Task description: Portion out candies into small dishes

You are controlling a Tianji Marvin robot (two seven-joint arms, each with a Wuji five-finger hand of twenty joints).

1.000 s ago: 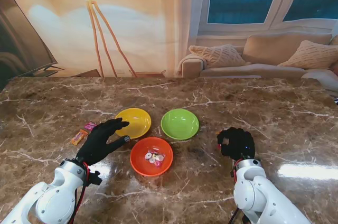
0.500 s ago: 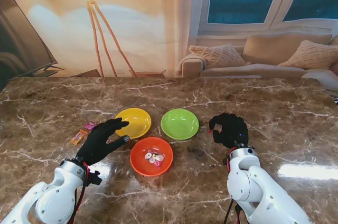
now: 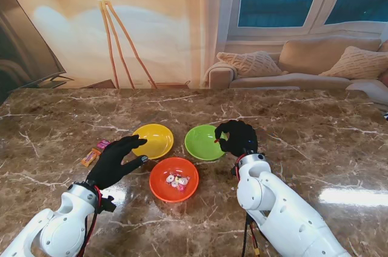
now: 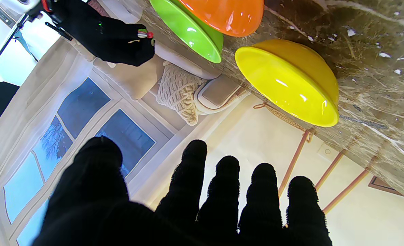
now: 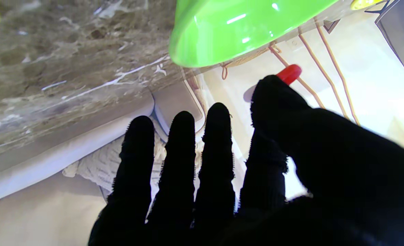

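Partway through portioning: several wrapped candies [image 3: 177,180] already in the round orange plastic dish [image 3: 160,191], the yellow dish [image 3: 159,140] and green dish [image 3: 200,143] bare inside. Poised at the green dish's right rim, black-gloved right hand [image 3: 237,137] pinching a small red-tipped wrapped candy [image 5: 289,73]. Beside the yellow dish, left hand [image 3: 115,161] splayed, holding nothing; more candies [image 3: 94,153] on the marble table [image 3: 315,130] at far left.

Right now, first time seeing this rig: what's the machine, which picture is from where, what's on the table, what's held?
A two-armed robot with black five-finger hands. One picture looks down from its stand; the other two come from wrist cameras and appear upside down. On the marble table sit a yellow dish, a green dish and an orange dish holding candies; more candies lie loose at the left. The right hand pinches a red-tipped candy by the green dish. The left hand is open.
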